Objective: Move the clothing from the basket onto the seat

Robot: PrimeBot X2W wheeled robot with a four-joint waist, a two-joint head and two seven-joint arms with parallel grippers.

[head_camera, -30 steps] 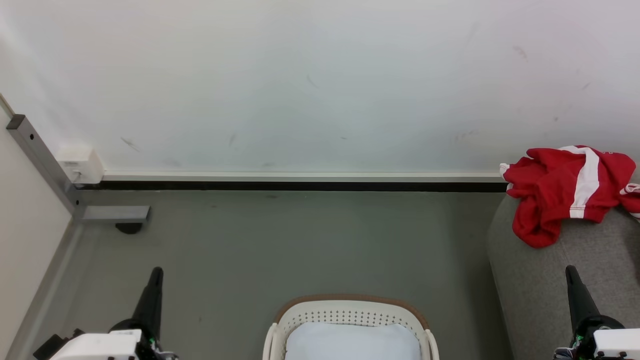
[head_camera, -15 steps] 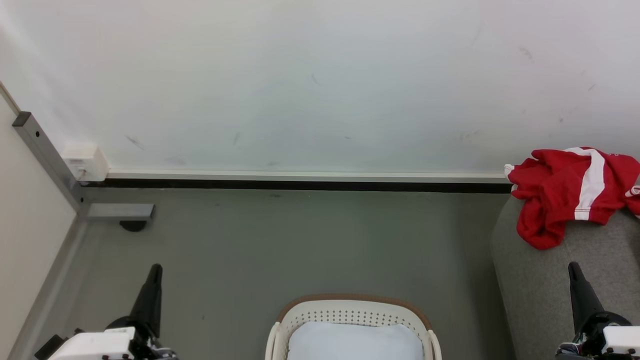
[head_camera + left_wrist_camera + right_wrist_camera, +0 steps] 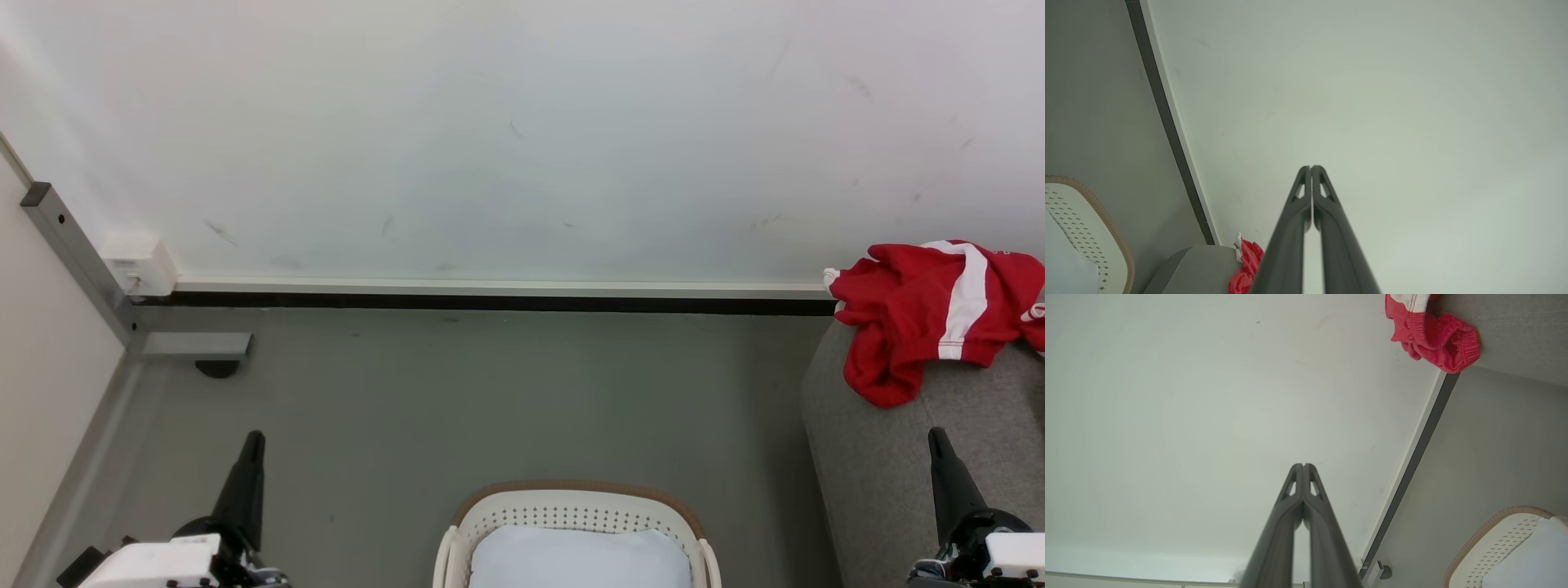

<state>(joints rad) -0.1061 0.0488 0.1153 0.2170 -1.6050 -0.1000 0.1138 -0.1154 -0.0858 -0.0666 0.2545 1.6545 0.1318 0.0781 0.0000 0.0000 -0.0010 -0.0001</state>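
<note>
Clothing (image 3: 902, 314) beyond right fingers (image 3: 949, 483) (apart); untouched

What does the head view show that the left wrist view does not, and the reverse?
Head view's own: the right tool, the grey metal post and the white box in the corner. Left wrist view's own: a close look along the left tool, its fingers pressed together. Shared: the left tool itself, the clothing on the seat, the basket with its pale liner, the wall, the dark skirting strip and the floor.
</note>
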